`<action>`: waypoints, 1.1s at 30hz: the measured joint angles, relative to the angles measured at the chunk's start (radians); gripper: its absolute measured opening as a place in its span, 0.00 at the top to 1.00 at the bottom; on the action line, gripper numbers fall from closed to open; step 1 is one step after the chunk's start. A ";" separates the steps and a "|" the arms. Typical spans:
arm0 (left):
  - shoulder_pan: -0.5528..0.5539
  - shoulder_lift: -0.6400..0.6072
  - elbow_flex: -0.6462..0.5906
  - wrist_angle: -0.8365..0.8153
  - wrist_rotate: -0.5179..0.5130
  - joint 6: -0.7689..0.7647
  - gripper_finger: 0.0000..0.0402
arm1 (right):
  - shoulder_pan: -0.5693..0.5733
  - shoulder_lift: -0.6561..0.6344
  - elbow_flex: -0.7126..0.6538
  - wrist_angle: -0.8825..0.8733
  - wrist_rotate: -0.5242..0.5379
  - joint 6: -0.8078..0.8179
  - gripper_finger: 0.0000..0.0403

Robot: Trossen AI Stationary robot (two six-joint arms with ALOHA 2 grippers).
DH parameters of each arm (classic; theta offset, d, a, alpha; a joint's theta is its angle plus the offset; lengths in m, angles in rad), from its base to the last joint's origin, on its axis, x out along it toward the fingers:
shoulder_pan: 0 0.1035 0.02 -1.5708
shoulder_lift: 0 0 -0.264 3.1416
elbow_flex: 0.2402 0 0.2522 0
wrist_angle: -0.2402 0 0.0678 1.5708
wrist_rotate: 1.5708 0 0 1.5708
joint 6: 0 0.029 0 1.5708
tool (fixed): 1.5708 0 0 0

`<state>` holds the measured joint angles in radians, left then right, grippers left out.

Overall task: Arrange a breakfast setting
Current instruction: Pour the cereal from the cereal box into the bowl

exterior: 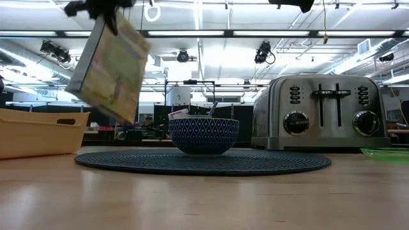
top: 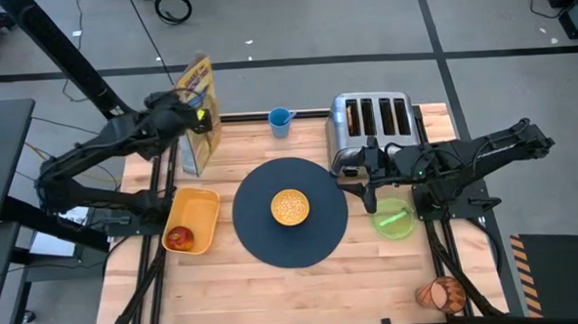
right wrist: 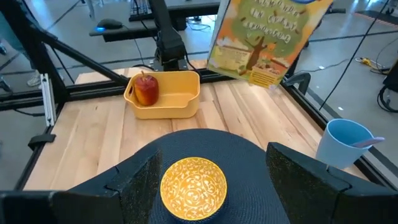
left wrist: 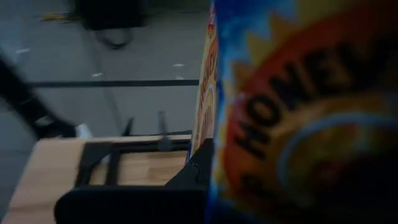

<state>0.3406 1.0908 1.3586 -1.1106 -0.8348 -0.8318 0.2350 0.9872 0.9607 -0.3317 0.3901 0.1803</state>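
Table first: you have a wooden top with little spare room along its far-left edge, and that is where your main risk sits. Your left tool is clenched on a cereal box, holding it tilted in the air above the far-left part of the table, clear of the wood in the low view. If that grip slips, or you lower the box while it leans, expect it to topple toward the yellow bin or off the edge, and to shed cereal if it is open.

Next, the dark mat lies in the middle with the cereal bowl at its centre, still empty. Swing the box low on the way down and you may clip the bowl and knock it out of place.

Toaster stands at the far right. Your right tool hangs released just in front of it, over the mat's right rim; a careless reach could drag the mat or knock the green plate beside it.

Smaller things: the blue cup stands near the box's path, the apple waits in the bin, and the orange-brown cup lies at the near-right corner, where I judge a nudge would send it off the table
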 joint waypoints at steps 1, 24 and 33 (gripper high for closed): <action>-0.010 0.000 0.034 0.003 0.027 0.045 0.98 | 0.000 -0.003 0.000 0.000 0.000 -0.002 0.28; -0.300 0.007 0.371 0.564 0.342 0.499 0.98 | -0.067 -0.098 -0.110 0.579 -0.051 0.019 0.17; -0.334 0.023 0.369 0.764 0.425 0.507 0.98 | -0.237 0.066 -0.170 0.927 -0.184 0.021 0.03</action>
<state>0.0063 1.1137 1.7279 -0.3468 -0.4101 -0.3250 -0.0018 1.0533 0.7910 0.5957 0.2061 0.2013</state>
